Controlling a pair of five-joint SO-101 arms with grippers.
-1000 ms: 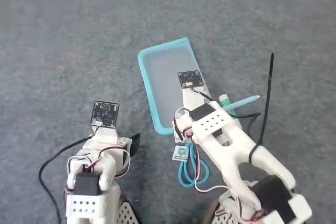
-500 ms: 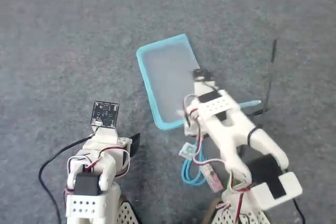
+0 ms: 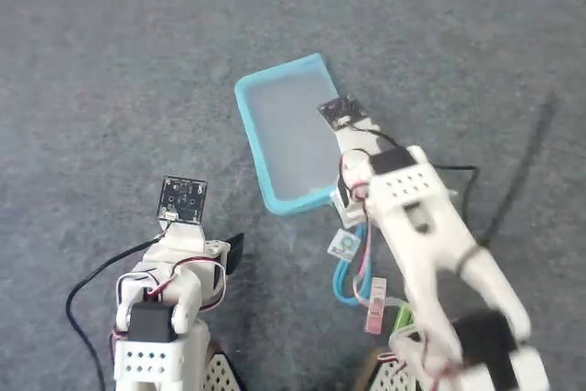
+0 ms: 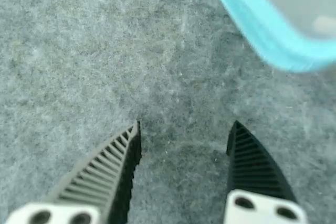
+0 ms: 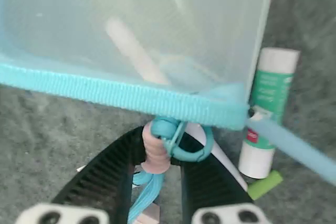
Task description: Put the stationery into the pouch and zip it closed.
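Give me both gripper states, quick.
Left gripper: open, holding nothing.
Right gripper: shut on the zipper pull.

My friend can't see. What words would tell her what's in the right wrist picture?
The right claw pinches the blue zipper pull at the edge of a see-through pouch with blue trim. A white and green glue stick lies just outside the pouch.
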